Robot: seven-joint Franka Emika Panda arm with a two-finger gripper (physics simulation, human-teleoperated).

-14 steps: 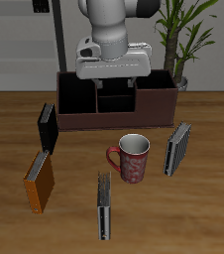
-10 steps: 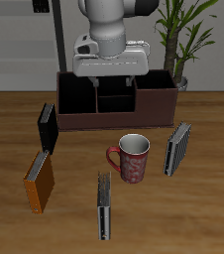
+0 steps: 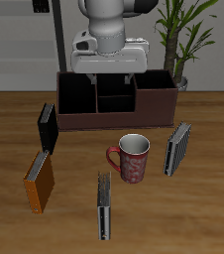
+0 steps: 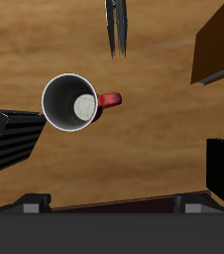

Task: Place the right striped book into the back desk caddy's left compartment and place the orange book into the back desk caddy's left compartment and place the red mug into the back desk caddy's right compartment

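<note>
The red mug [image 3: 132, 157] stands upright in front of the back desk caddy [image 3: 114, 121]; it also shows in the wrist view [image 4: 72, 102]. The left striped book [image 3: 105, 205], dull and dark, stands nearest the table's front edge and shows in the wrist view [image 4: 117, 25]. The orange book [image 3: 39, 181] leans beside a black book; its brown cover shows in the wrist view [image 4: 218, 45]. My gripper [image 3: 110, 77] hangs open and empty above the caddy, well clear of the mug and the books. In the wrist view [image 4: 112, 205] only its fingertips show, wide apart.
A plain black book [image 3: 47, 126] stands by the caddy's end. The paler right striped book [image 3: 177, 148] stands beside the mug, on its far side from the orange book. A potted plant [image 3: 183, 35] stands behind the caddy.
My gripper has risen a little above the caddy. The mug and the books have not moved.
</note>
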